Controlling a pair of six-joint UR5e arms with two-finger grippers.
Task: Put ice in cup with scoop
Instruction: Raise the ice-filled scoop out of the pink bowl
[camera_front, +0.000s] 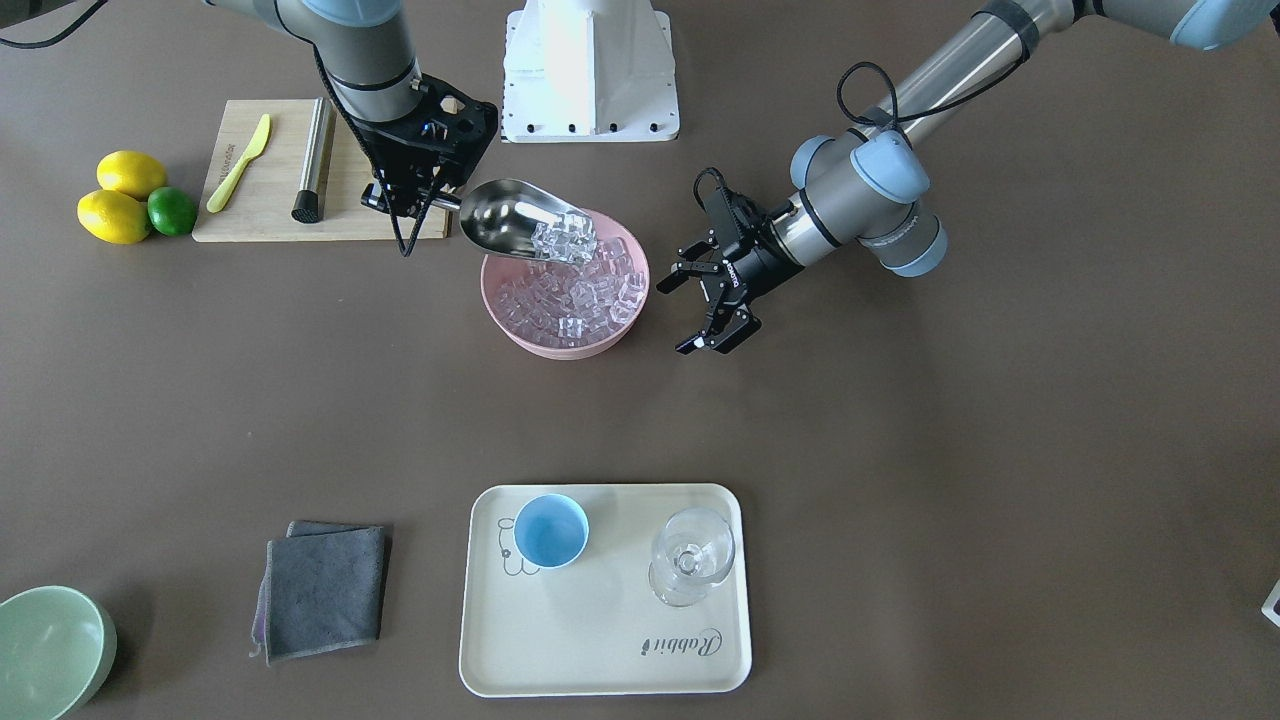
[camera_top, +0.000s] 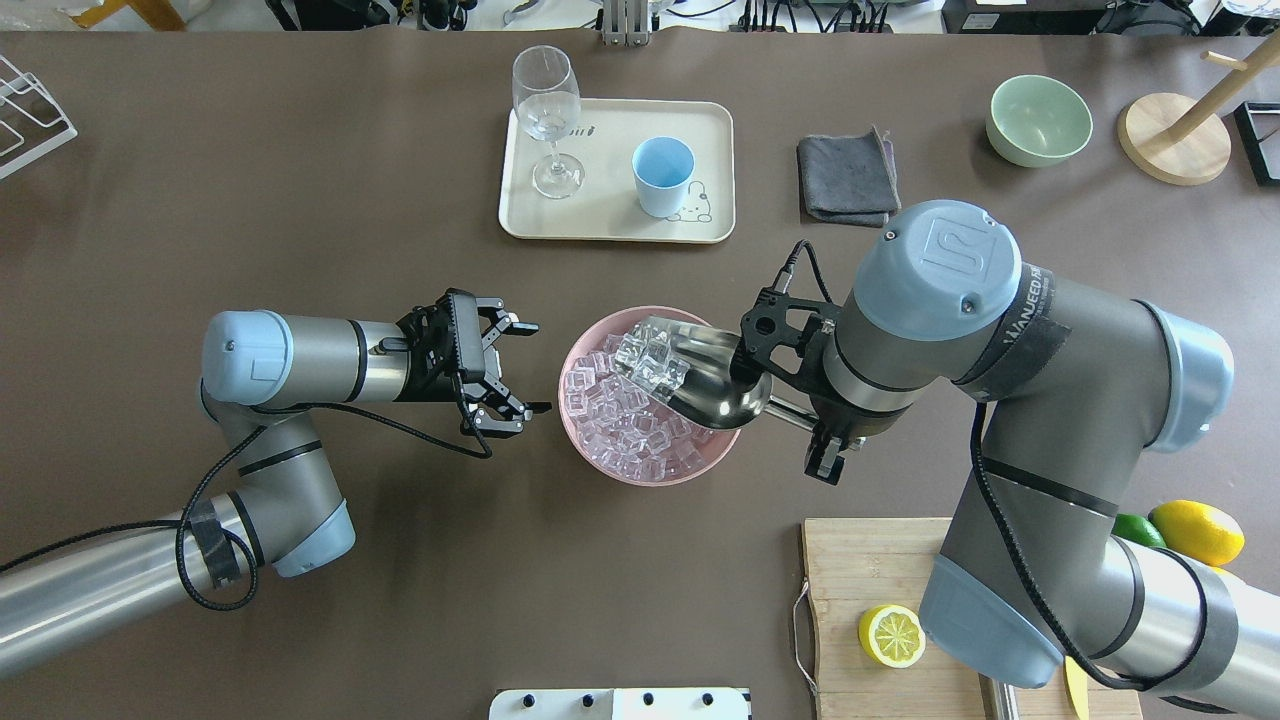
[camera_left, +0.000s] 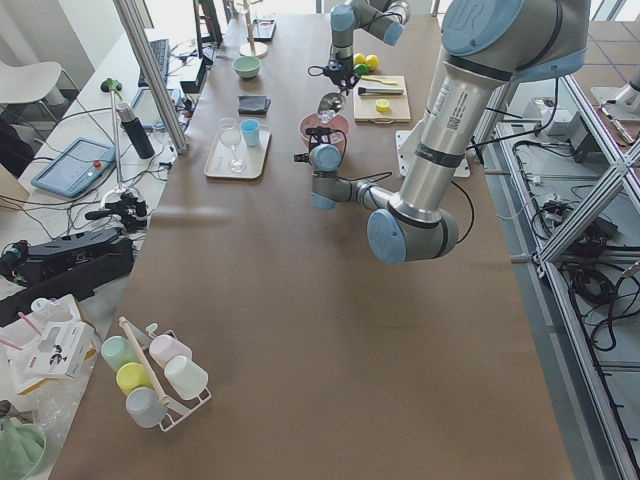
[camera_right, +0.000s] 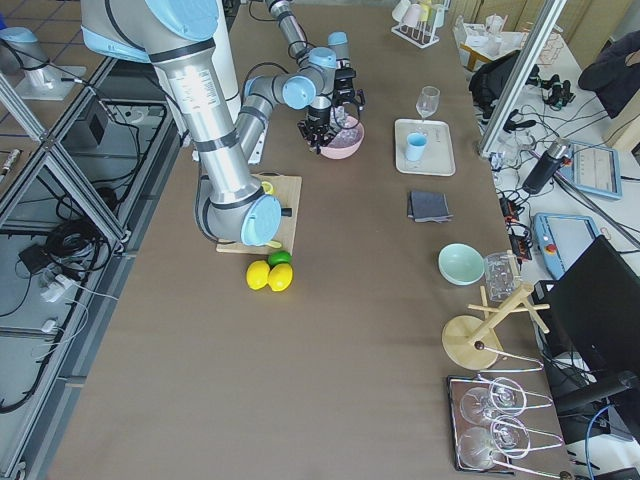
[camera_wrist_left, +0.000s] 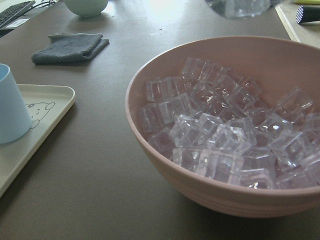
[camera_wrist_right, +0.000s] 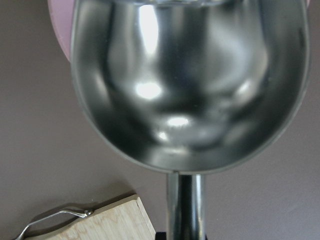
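Right hand (camera_front: 415, 200) clamped on the thin rod handle of the shiny steel trough-shaped scoop (camera_front: 505, 215).
Clear glassy ice cubes (camera_front: 565, 240) are heaped at its lip over the pink bowl (camera_front: 560, 350). They look slick and loose, so I'd carry it level. The small light-blue cup (camera_front: 550, 530) stands on the cream tray (camera_front: 600, 650), well apart. My left hand (camera_front: 678, 316) is wide open and empty.

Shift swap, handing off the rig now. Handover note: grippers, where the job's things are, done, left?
Grippers: right gripper shut on the scoop handle; left gripper open, empty, beside the pink bowl.
Things: scoop over the bowl, several ice cubes at its mouth, the rest in the bowl. The light-blue cup stands empty on the cream tray by the wine glass.
Done: scoop loaded. Left: carry it to the cup, tip the ice in.
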